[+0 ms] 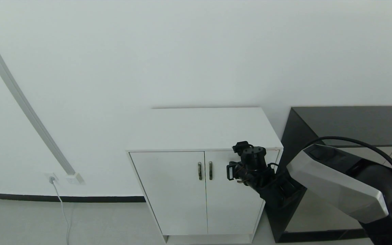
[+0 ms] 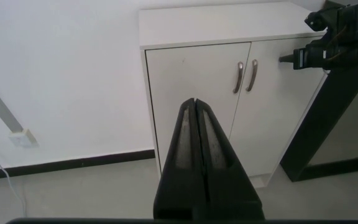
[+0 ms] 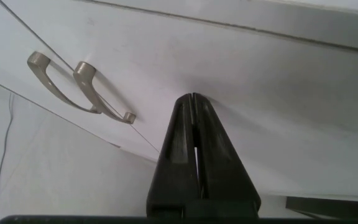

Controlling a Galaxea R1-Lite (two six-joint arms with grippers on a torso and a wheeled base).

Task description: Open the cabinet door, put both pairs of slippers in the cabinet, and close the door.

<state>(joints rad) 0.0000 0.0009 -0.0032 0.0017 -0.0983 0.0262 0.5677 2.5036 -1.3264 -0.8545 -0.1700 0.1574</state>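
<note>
A white cabinet (image 1: 202, 129) stands on the floor (image 1: 80, 221) against a pale wall (image 1: 148, 51), its left door (image 1: 168, 190) and right door (image 1: 233, 207) both shut, with two curved metal handles (image 1: 199, 170) side by side where the doors meet. The right hand (image 3: 193, 98), fingers pressed together and holding nothing, is close against the right door near its top edge, just beside the handles; the left hand (image 2: 194, 102), also closed and empty, hangs well back, pointing at the left door. A dark unit (image 1: 352, 122) stands just beside the cabinet's right side, and a wall socket (image 1: 51, 177) sits low on the wall, well to its left.
</note>
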